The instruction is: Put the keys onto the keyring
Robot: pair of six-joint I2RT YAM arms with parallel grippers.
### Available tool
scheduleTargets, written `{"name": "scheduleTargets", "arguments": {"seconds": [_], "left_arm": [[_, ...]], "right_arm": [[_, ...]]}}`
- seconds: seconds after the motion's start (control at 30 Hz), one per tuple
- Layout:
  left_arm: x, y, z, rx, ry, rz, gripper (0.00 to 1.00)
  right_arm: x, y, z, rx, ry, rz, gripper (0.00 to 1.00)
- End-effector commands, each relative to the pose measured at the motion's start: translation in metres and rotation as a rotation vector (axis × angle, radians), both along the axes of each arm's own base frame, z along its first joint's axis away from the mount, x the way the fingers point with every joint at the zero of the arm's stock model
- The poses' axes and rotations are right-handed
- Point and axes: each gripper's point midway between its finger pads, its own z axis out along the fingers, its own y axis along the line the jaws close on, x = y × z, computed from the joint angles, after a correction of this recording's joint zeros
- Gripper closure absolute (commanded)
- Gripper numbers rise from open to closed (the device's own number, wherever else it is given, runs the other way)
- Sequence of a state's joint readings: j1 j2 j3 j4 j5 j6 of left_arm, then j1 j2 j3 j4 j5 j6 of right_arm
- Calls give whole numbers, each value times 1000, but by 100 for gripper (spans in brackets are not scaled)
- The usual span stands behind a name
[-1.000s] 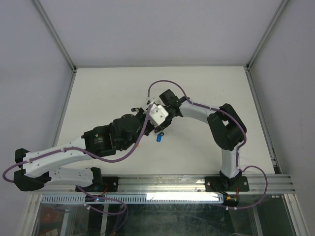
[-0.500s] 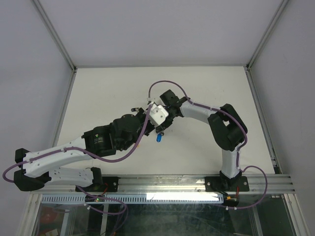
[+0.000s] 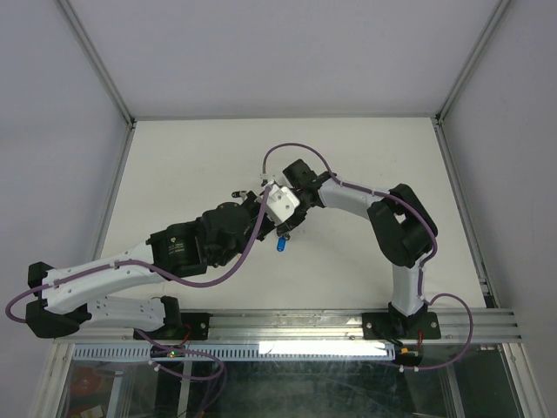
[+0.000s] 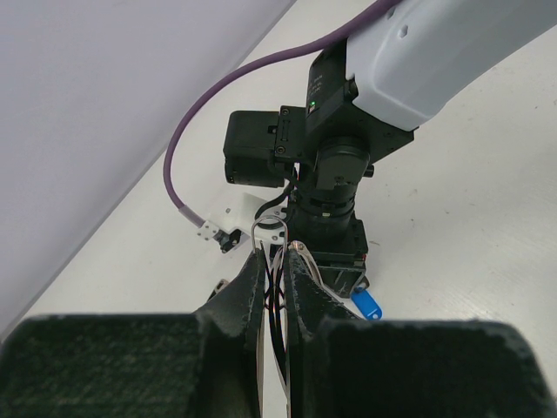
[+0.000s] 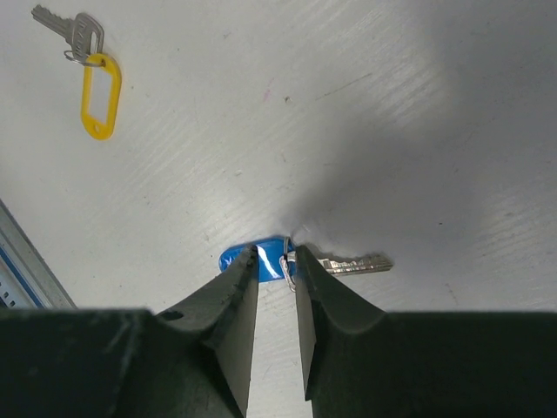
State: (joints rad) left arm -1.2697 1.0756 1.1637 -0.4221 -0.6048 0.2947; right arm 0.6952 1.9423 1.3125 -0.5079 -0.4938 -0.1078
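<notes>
The counter is off-white with faint brushed streaks, going grey where shadow falls on it. The blue key has a bright blue plastic head and a silver blade. The yellow key carries a yellow loop-shaped tag on plain silver metal. The keyring is thin shiny silver wire. The left arm and the right arm are white with black joints, and a purple cable trails off them. The fingers of the left gripper and the right gripper are matt black, slightly grainy. A silver rail lines the near edge
</notes>
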Motion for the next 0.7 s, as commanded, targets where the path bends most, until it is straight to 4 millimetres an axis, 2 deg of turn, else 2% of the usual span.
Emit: {"name": "scheduleTargets", "arguments": {"seconds": [0.0, 0.67], "left_arm": [[2, 1, 14, -53, -18, 16, 100], [1, 0, 13, -53, -15, 13, 100]], "right_arm": [[5, 1, 5, 13, -28, 6, 74], [5, -2, -4, -17, -22, -8, 72]]}}
